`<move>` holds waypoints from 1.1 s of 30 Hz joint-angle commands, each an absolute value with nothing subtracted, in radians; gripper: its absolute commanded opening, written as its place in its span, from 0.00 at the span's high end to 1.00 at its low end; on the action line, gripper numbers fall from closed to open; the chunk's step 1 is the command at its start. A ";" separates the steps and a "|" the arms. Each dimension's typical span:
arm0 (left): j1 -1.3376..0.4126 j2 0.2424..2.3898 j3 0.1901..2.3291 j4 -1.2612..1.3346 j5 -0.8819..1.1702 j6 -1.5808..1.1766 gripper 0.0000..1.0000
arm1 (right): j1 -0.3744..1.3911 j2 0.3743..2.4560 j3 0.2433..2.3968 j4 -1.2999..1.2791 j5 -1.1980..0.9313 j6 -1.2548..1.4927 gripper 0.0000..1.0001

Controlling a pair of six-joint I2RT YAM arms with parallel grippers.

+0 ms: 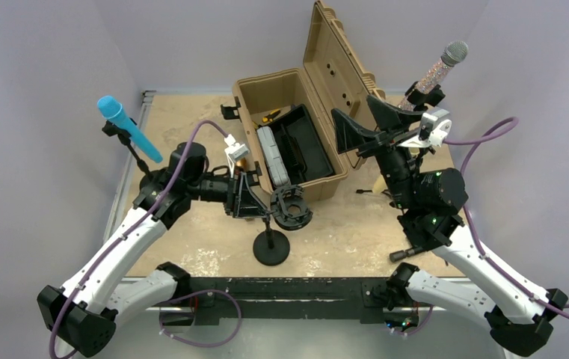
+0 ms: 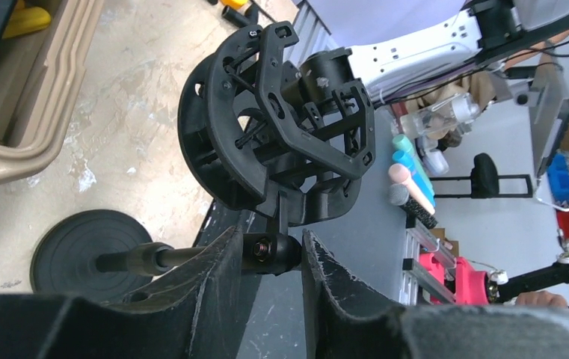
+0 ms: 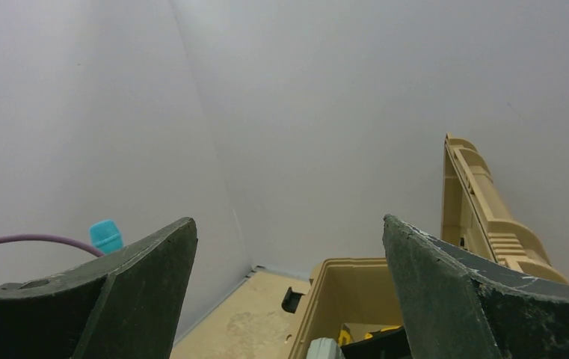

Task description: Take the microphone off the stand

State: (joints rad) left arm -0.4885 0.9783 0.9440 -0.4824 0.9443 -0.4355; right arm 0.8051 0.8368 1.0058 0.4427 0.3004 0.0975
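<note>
A short black stand with a round base point(image 1: 272, 247) stands in the table's middle. Its black cage-like shock mount point(image 1: 291, 209) holds no microphone, as the left wrist view point(image 2: 281, 120) shows. My left gripper point(image 1: 255, 196) is shut on the stand's swivel joint point(image 2: 270, 253) just under the mount. A blue microphone point(image 1: 128, 127) sits on a stand at far left. A glittery microphone point(image 1: 440, 69) sits on a stand at far right. My right gripper point(image 1: 363, 120) is open and empty, raised over the toolbox's right side point(image 3: 285, 224).
An open tan toolbox point(image 1: 318, 185) stands behind the centre stand, lid point(image 1: 337, 60) up. A grey ribbed oblong object point(image 1: 274, 155) and a black tray lie in it. The stand's base also shows in the left wrist view point(image 2: 79, 254). Purple cables trail from both arms.
</note>
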 commanded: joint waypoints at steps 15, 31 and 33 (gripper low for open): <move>-0.594 1.069 0.772 -0.576 0.660 -0.379 0.77 | 0.807 0.836 1.001 0.481 0.289 0.117 0.08; -0.602 0.964 0.946 -0.669 0.576 -0.343 0.31 | 0.807 0.830 0.996 0.485 0.288 0.120 0.08; -0.606 0.958 0.968 -0.686 0.569 -0.327 0.27 | 0.807 0.831 0.993 0.491 0.287 0.120 0.08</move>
State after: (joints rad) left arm -0.6006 1.0054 0.8768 -0.6449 0.6106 -0.3702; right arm 0.8051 0.8417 1.0035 0.4446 0.2962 0.1123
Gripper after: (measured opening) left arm 0.687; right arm 0.924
